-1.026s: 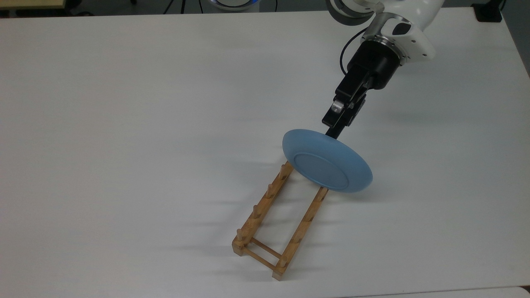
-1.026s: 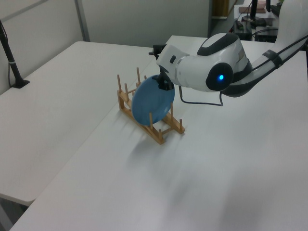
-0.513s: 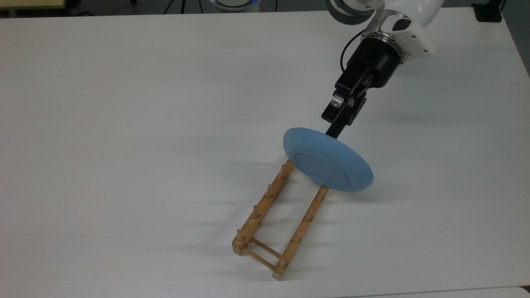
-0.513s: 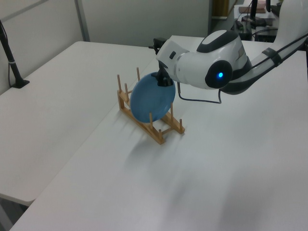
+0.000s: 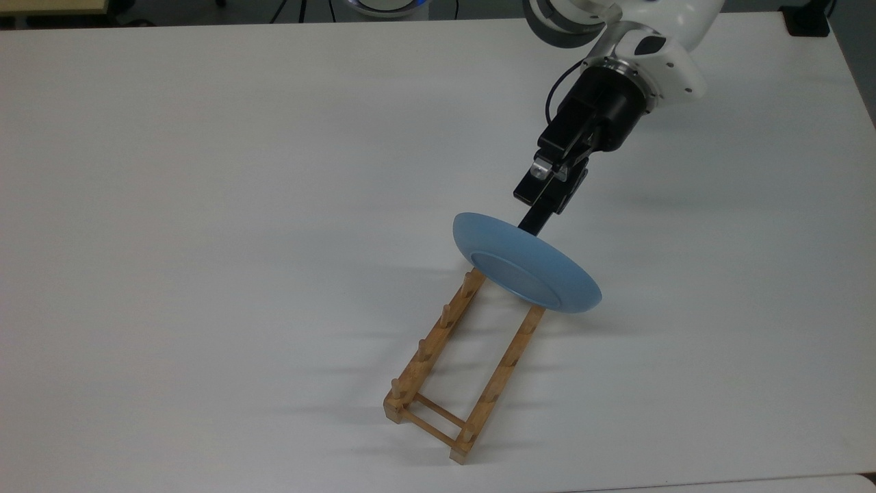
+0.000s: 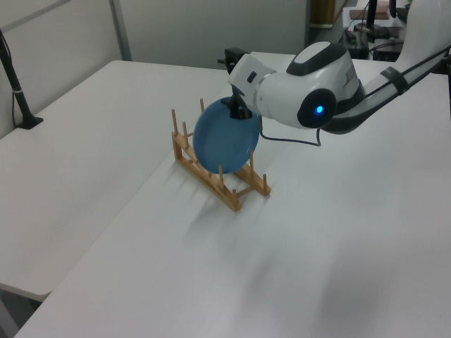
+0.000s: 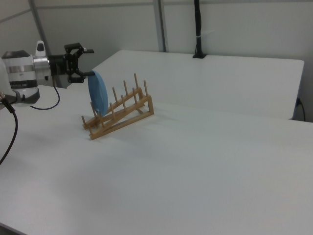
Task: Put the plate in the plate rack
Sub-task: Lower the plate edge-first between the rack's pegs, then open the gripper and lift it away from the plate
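- Gripper (image 5: 532, 220) open at the plate (image 5: 527, 272), fingers at its upper rim edge-on. In the top view the black fingers run down-left from the wrist and end right at the rim.
- In the right view the gripper (image 7: 89, 74) comes in roughly level from that picture's left, meeting the plate (image 7: 98, 99) at its top.
- Rim contact prob. chosen so the plate hangs near upright, lower edge free to drop between pegs w/o the fingers fouling the wood.
- Plate hangs below and beyond the fingertips: the body of it lies towards the rack, foot ring facing the top view's lower left. Slight tilt; top leans back towards the arm.
- In the left view the plate (image 6: 225, 138) stands on edge across the plate rack (image 6: 218, 170), w/ pegs showing in front of and behind it.
- Plate rack (image 5: 457, 366) is a long narrow wooden frame, 2 rails w/ pegs, lying diagonally on the white table (image 5: 205, 205). Plate sits over its end nearest the arm, i.e. the top view's upper right end.
- In the right view that is the low end of the rack (image 7: 120, 112); rails rise towards the right view's right.
- Cannot tell whether the lower edge already rests on the rails or is just above them.
- Judgement: insertion stage, plate lined up w/ a slot at the near end; gripper already open.
- Risk: the tilt could tip the plate back off the rack end.
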Robot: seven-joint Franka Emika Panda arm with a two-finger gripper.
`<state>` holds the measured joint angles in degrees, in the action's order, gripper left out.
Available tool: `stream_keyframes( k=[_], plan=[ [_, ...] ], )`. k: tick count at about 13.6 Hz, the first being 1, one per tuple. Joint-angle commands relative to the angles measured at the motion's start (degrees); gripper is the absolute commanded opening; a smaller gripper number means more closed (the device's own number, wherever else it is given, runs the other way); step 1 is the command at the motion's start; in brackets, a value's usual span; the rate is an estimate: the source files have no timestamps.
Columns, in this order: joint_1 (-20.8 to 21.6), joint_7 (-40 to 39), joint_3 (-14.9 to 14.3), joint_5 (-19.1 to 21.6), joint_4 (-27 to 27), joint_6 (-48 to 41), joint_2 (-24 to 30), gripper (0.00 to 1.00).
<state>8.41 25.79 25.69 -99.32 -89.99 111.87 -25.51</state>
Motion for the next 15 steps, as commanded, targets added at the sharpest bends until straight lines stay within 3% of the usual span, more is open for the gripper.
stream_keyframes(
  k=[1,5,9,11,15],
  plan=[
    [0.38,2.51,-0.12,-2.37,-2.82,-1.04,0.11,1.0],
    [0.91,2.78,-0.12,-2.02,-4.13,-1.13,0.11,1.0],
    [1.08,11.8,0.15,-1.75,-4.23,-0.34,0.63,1.0],
    [0.74,19.97,3.99,-0.36,-2.13,-0.34,1.86,1.0],
    [1.26,23.52,5.16,25.61,1.66,-0.52,5.28,1.0]
  ],
)
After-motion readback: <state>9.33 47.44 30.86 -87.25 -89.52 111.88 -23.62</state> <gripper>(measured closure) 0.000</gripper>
